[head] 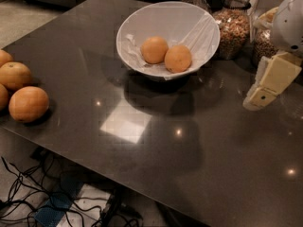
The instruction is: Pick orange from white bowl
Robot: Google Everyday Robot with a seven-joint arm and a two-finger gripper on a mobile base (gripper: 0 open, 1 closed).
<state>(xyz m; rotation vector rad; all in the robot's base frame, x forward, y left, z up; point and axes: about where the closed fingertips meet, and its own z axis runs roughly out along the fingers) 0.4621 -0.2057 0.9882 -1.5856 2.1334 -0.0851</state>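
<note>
Hanging at the right edge of the frame, the gripper shows as cream blocks angled down and to the left, above the table. Whether it is open or closed cannot be told from this view. Just above it, in the upper right corner, is the rounded white shell of the arm.

Behind the gripper, toward the top of the frame, stand two jars of nuts, the left one just beside the right rim of the bowl, the other partly hidden by the arm.

The bowl stands in the upper middle of the frame, well to the left of the gripper and apart from it. It is wide and white, lined with crumpled paper that rides up its right wall. The orange lies at the bottom of the bowl, right of centre, deep in colour. A paler orange lies to its left, and the two touch or nearly touch.

The table is dark and glossy, with the bowl's shadow falling in front of the bowl and a pale square of reflected light in the middle left.

At the far left edge, well apart from the bowl, lies a cluster of big oranges, some cut off by the frame. Below the table's near edge, in the lower left corner, cables tangle on the floor.
</note>
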